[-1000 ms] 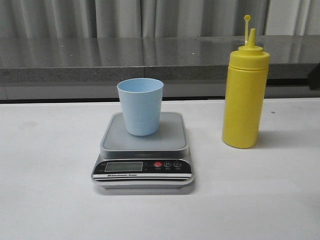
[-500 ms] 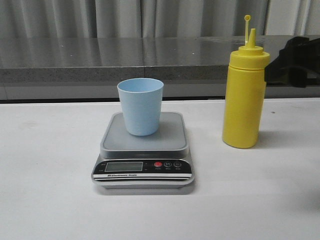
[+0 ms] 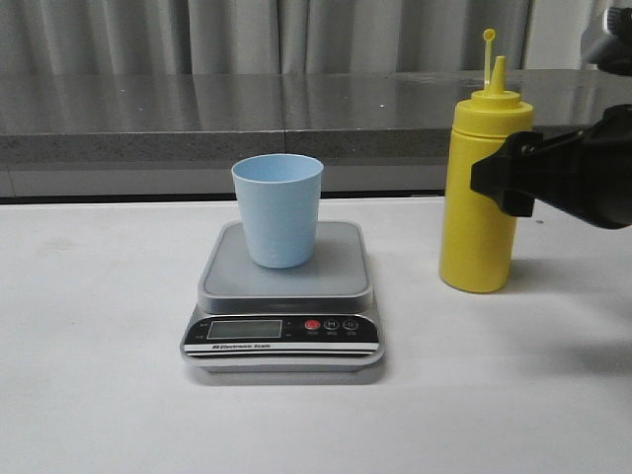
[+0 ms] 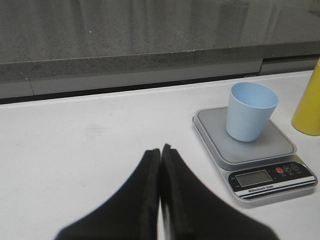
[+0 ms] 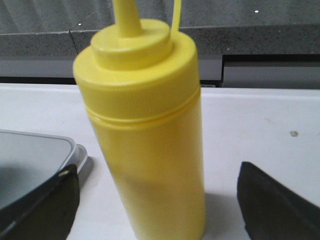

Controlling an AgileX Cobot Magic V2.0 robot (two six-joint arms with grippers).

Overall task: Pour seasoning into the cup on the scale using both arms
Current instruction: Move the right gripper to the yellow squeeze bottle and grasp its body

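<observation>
The seasoning, a tall yellow squeeze bottle [image 3: 480, 188], stands upright on the white table to the right of the scale [image 3: 284, 301]. The pale blue cup [image 3: 277, 209] stands upright on the scale's grey platform. My right gripper [image 3: 499, 180] reaches in from the right at the bottle's upper half. In the right wrist view it is open [image 5: 157, 202], with the bottle [image 5: 150, 140] between its fingers [image 5: 45, 205] and a gap on each side. My left gripper [image 4: 161, 150] is shut on nothing, well above the table left of the scale [image 4: 265, 175] and cup [image 4: 250, 112].
A grey stone ledge [image 3: 247, 114] runs along the back of the table, with curtains above it. The bottle's base [image 4: 307, 110] shows at the edge of the left wrist view. Bare white tabletop [image 3: 99, 375] lies left of and in front of the scale.
My right gripper has come in from the right edge of the front view and now overlaps the bottle's right side. Bottle, cup and scale have not moved.
</observation>
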